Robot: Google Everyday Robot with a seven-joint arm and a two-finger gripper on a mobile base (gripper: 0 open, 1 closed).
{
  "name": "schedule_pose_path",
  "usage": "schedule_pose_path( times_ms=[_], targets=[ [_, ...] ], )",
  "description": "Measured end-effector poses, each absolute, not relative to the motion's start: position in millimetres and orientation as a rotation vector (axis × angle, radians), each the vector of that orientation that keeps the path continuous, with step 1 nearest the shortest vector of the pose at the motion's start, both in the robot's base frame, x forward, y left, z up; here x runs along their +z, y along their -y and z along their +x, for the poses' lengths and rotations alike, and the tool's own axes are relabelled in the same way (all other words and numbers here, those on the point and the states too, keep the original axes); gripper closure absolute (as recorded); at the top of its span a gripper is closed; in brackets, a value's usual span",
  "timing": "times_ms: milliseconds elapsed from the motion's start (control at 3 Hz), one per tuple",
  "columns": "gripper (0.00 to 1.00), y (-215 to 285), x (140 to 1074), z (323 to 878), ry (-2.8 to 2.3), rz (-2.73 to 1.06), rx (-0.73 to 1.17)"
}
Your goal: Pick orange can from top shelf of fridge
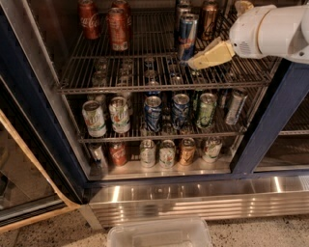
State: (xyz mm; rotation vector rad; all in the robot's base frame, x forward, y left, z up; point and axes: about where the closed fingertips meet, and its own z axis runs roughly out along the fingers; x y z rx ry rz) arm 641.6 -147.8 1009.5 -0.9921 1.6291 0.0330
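The orange can (208,17) stands at the back of the top shelf (145,72) of the fridge (260,125). The hand (199,60) hovers above the rack forward of that can, toward the front rail, and is not touching it. The hand is fully open.

Just forward of the orange can and to its left stands a blue-and-silver slim can (187,36), with the hand's tip close beside it. That looks like the main hazard. A straight reach to the orange can passes right by the slim can, and a brush could tip so tall and narrow a thing on the wire rods. The hand could also close on it by mistake.

Another can (182,9), just left of the orange can, leaves little room on that side. The orange can may also skid back on the rods if pushed before it is clamped. The three Coca-Cola cans (117,29), well to the left of the orange can, seem out of harm's way.
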Motion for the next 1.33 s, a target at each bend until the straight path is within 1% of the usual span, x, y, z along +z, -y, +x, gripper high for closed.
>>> schedule_pose_path(
  times_ms=[333, 1000, 1333],
  targets=[
    [0.00, 159, 1009, 662, -1.608, -0.892, -0.018],
    [0.00, 158, 1013, 669, -1.588, -0.844, -0.033],
    [0.00, 159, 1009, 686, -1.582, -0.778, -0.046]
  ],
)
